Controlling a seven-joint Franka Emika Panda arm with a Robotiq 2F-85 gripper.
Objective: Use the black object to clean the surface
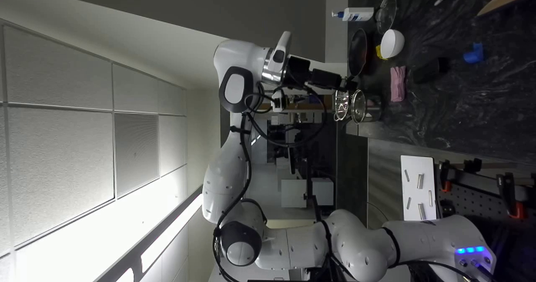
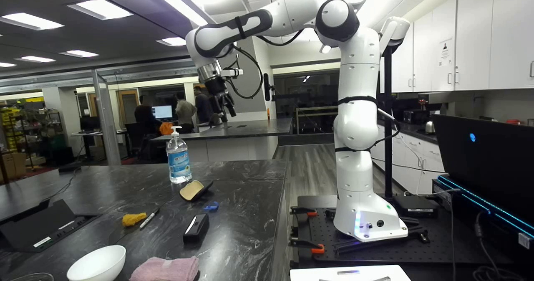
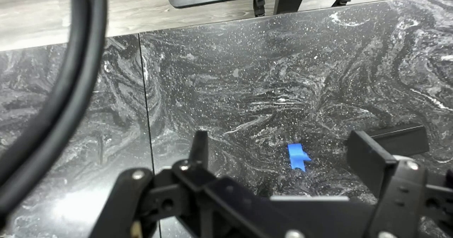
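Black countertop point(image 3: 226, 75), wrist view, spread below its upper-frame edge | blue scrap point(image 3: 296, 156) lay lower right; black object point(image 3: 407, 140), far right, partly hidden | my pincer point(image 3: 277, 142) gaped wide, empty

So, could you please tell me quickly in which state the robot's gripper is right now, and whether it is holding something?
Gripper: open, jaws wide apart, holding nothing.
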